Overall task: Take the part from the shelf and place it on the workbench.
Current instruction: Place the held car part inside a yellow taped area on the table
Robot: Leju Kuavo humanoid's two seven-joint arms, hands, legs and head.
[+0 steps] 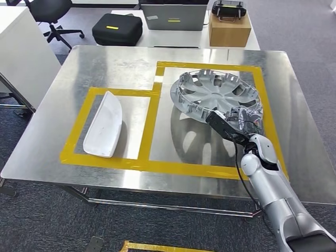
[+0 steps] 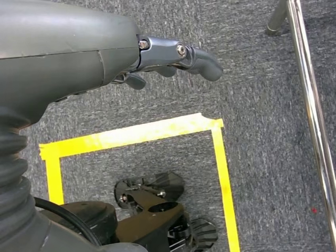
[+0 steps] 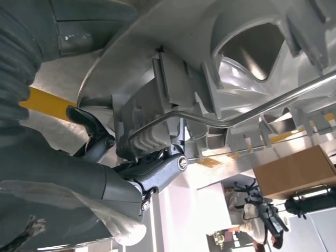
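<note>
From the head view, you see the right hand (image 1: 241, 122) gripping the silver wheel cover (image 1: 216, 93) at its 4 o'clock rim, tilted over the bench (image 1: 47, 121) inside the larger yellow tape frame (image 1: 206, 169); a white part (image 1: 104, 125) lies at 9 o'clock. In the left wrist view, your left hand (image 2: 174, 58) hangs over carpet with fingers extended, holding nothing. In the right wrist view, fingers (image 3: 158, 173) clamp the cover's rim.

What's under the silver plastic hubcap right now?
Bare steel workbench inside the yellow tape, mirroring the silver plastic hubcap. The right hand grips its near rim; the far edge's contact is hidden.
</note>
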